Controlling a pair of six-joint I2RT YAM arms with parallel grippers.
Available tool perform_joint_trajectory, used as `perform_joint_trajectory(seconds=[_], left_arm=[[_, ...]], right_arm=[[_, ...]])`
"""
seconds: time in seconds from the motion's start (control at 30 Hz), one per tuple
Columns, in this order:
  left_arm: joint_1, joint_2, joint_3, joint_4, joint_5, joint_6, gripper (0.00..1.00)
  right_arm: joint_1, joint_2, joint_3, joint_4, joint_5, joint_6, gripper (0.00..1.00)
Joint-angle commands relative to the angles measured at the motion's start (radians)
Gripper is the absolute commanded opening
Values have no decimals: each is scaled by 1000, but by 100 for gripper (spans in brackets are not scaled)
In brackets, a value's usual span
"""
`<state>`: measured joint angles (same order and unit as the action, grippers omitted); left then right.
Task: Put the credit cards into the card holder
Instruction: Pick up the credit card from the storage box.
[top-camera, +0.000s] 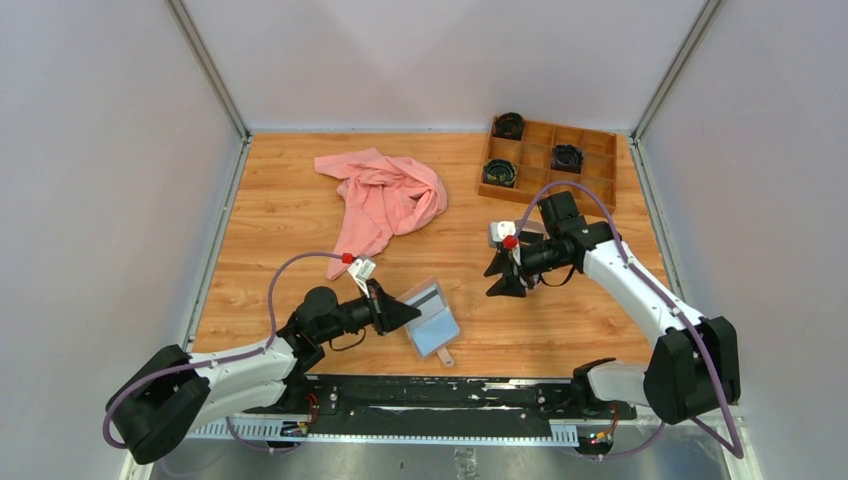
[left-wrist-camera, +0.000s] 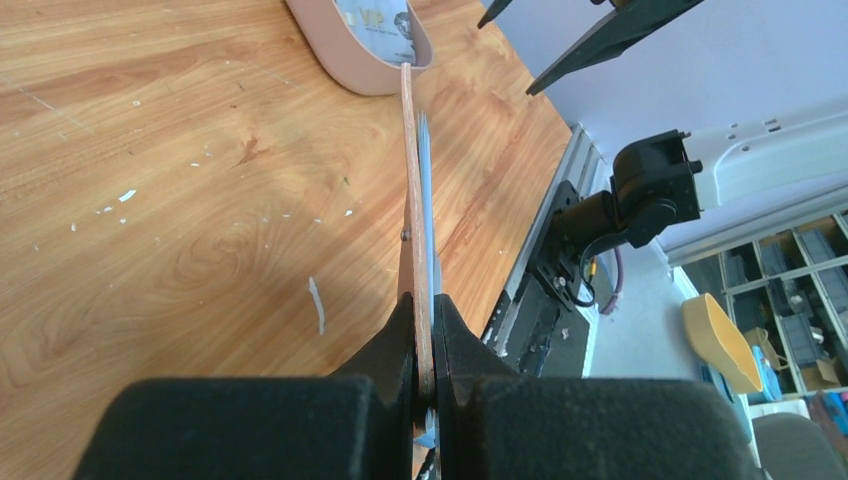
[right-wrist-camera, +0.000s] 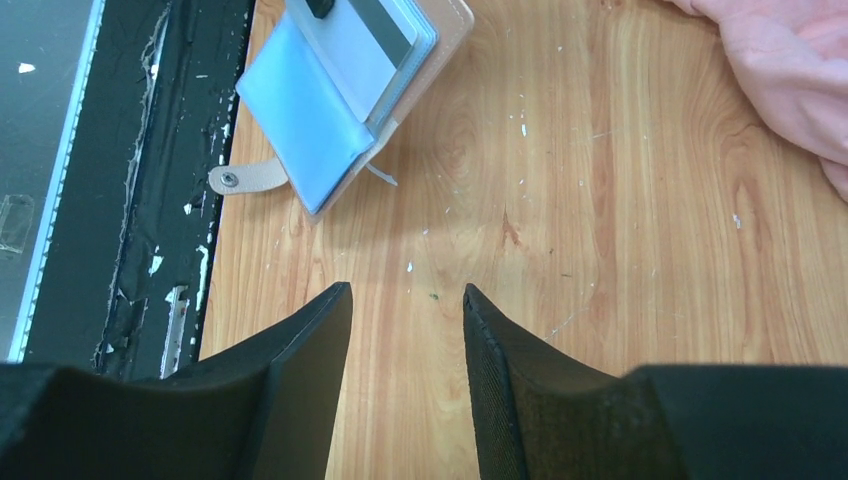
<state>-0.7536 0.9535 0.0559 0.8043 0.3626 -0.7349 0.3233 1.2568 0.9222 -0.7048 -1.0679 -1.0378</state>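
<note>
The card holder (top-camera: 435, 325) is held open in the air near the table's front edge, with light blue pockets and a snap strap (right-wrist-camera: 243, 178). A whitish card with a grey stripe (right-wrist-camera: 375, 38) sits partly in its upper pocket. My left gripper (top-camera: 410, 315) is shut on the holder's tan cover, which shows edge-on in the left wrist view (left-wrist-camera: 410, 200). My right gripper (top-camera: 507, 287) is open and empty, above bare wood to the right of the holder (right-wrist-camera: 405, 295). A pinkish-beige tray (left-wrist-camera: 350, 65) beyond the holder holds a whitish-grey card (left-wrist-camera: 380, 20). No yellow-gold card is in view.
A crumpled pink cloth (top-camera: 385, 200) lies at the back centre. A wooden compartment box (top-camera: 548, 160) with black coiled items stands at the back right. A black rail (top-camera: 430, 395) runs along the near table edge.
</note>
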Motion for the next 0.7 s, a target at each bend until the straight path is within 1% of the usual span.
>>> perform_joint_trajectory(seconds=[0.0, 0.13, 0.3, 0.4, 0.53, 0.6, 0.67], left_arm=[[10, -10, 29, 19, 31, 29, 0], [10, -38, 7, 18, -2, 29, 0], [10, -71, -18, 15, -33, 28, 0], [10, -83, -23, 3, -46, 29, 0], [10, -81, -36, 1, -58, 19, 0], [10, -80, -45, 1, -64, 13, 0], [10, -86, -47, 1, -70, 5, 0]], right_arm=[[-17, -6, 28, -51, 47, -12, 49], [-24, 3, 68, -53, 21, 47, 49], [-39, 32, 103, -51, 79, 79, 50], [-67, 88, 186, -66, 82, 155, 51], [-93, 169, 328, -195, 136, 62, 52], [-107, 199, 375, -219, 155, 44, 52], [-125, 219, 390, -219, 127, 42, 52]])
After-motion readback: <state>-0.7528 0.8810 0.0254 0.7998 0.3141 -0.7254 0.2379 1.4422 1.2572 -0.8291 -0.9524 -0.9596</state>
